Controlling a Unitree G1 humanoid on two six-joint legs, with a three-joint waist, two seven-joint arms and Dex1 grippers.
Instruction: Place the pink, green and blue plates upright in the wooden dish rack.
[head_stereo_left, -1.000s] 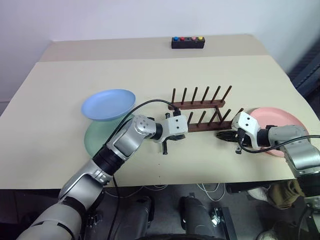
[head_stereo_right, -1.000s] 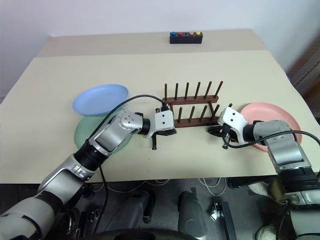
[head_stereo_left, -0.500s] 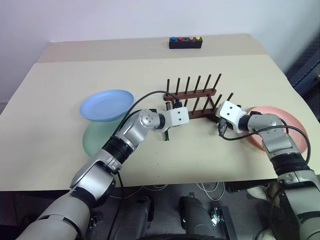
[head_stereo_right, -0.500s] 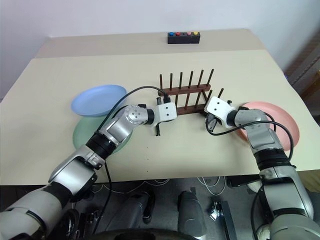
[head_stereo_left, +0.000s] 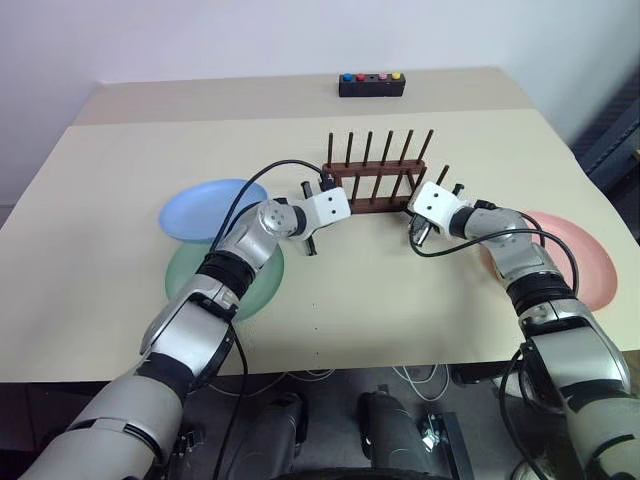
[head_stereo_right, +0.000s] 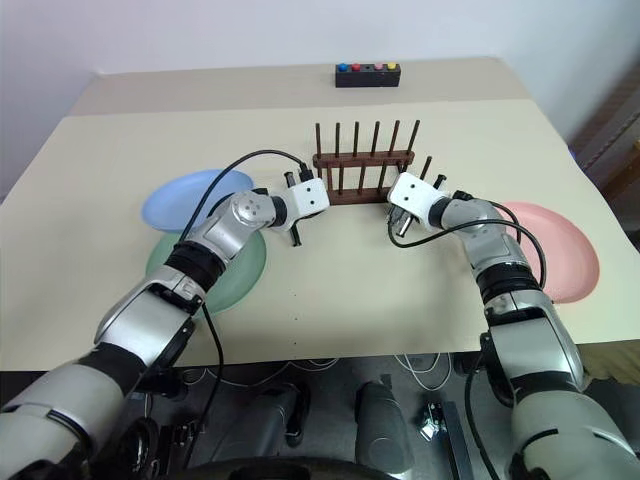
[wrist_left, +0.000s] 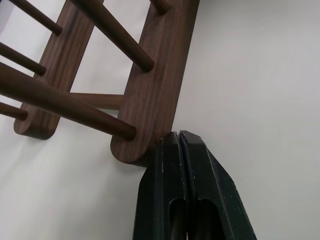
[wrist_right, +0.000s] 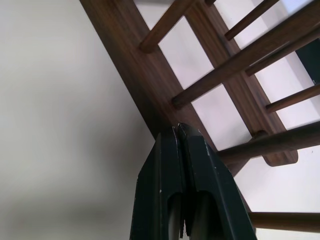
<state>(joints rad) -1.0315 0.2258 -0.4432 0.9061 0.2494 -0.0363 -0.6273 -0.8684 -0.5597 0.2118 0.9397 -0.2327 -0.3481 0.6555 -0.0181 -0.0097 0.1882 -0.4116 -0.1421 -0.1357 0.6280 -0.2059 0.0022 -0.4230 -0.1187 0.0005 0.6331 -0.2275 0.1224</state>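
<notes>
Nearest the camera, low and left of centre in the head view, the green plate lies flat on the beige table, its upper edge tucked under the blue plate, which rests tilted just above it in the left middle of the frame. At the right edge, about level with them, the pink plate lies flat, partly crossed by the right arm.

Both arms reach up toward the middle of the frame. The left gripper has its two black fingers pressed together, holding nothing, with the tips against the rounded end of the nearer base rail of the wooden dish rack, on the rack's left side. The right gripper is likewise pressed together and empty, its tips laid against the edge of the same nearer rail, toward the rack's right end.

The rack stands just above centre of the frame between the two grippers, with its thin pegs upright in two rows and no plate in it.

Farthest back, at the top centre of the frame near the table's far edge, sits a black box with coloured buttons, well apart from everything else.
</notes>
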